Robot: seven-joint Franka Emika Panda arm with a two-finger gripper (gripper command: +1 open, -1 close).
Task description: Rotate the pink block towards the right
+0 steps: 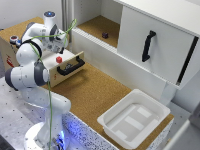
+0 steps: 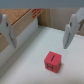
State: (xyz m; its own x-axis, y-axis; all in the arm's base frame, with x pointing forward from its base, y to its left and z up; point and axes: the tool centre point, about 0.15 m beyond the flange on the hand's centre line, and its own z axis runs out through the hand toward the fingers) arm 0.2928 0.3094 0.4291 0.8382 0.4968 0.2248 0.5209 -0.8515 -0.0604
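The gripper (image 2: 39, 34) is hanging released, jaws wide apart, above the pink block (image 2: 52, 61), which is sitting untouched on the drawer top (image 1: 67, 56) near its front edge.

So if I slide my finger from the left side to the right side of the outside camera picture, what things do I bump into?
Robot arm → pink block → black drawer handle → small dark purple block → white tray → black cabinet door handle.
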